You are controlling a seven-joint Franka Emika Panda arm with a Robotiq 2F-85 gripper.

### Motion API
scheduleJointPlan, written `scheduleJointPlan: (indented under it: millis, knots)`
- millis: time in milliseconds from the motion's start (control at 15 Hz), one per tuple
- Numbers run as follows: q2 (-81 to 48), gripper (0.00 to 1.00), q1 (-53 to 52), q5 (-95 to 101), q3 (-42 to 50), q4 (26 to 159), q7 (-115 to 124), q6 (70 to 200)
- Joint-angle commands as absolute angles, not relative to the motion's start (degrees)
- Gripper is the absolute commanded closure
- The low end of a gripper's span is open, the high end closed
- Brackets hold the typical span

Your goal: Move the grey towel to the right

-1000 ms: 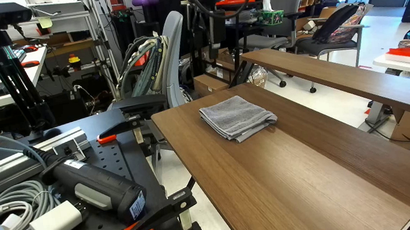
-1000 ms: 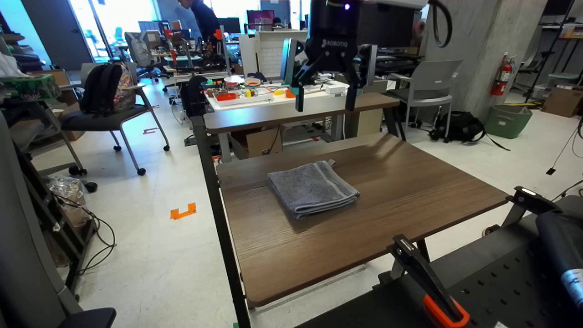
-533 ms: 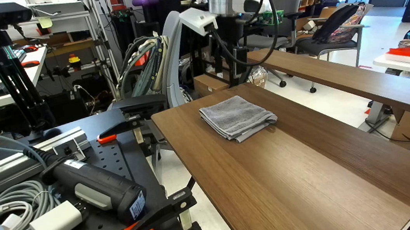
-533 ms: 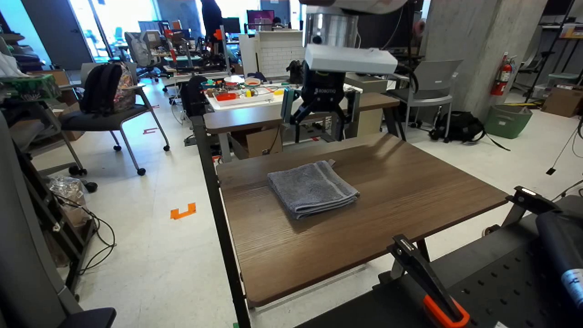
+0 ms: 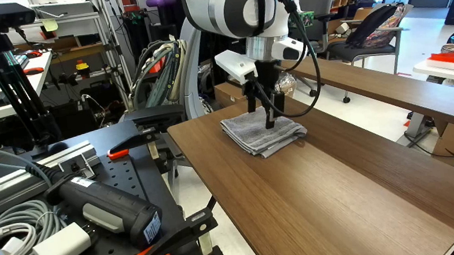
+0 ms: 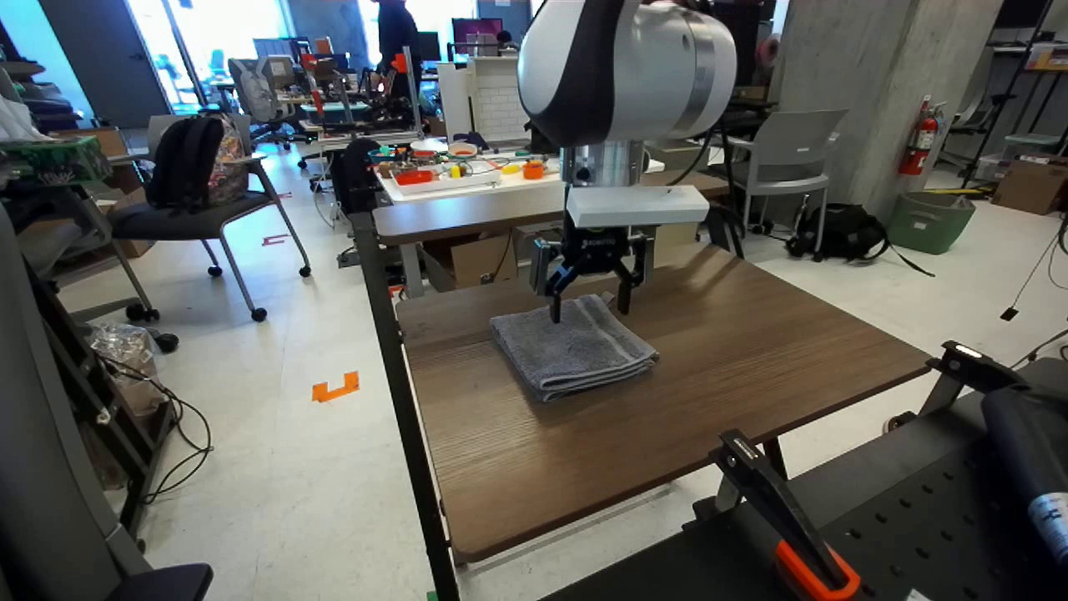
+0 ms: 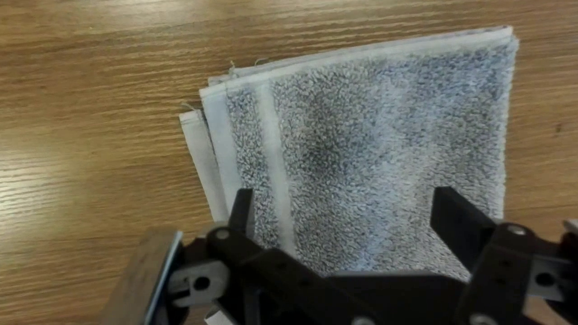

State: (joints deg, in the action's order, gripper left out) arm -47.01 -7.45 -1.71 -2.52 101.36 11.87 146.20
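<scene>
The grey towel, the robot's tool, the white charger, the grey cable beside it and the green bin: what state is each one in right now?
Grey towel: folded in layers, lying flat on the brown table, not gripped.
Tool: open, over the towel, gripping nothing; whether it touches is unclear.
White charger: unplugged from any socket.
Grey cable: coiled in loops.
Green bin: standing upright.

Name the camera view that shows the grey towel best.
The wrist view: the grey towel looms large from above, its pale stripe and offset edges clear, though the gripper hides its lower part. Both exterior views show it smaller and slantwise, its layers visible, with the gripper covering a little.
</scene>
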Motion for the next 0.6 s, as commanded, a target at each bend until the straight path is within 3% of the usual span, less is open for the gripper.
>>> scheduleJointPlan:
  millis: [0,533]
  knots:
    - [-51.5,0.0,-7.5,-1.5,-1.9,96.2,9.9,144.8]
    - [-57.3,0.0,-7.2,-1.6,-1.3,89.9,9.2,143.8]
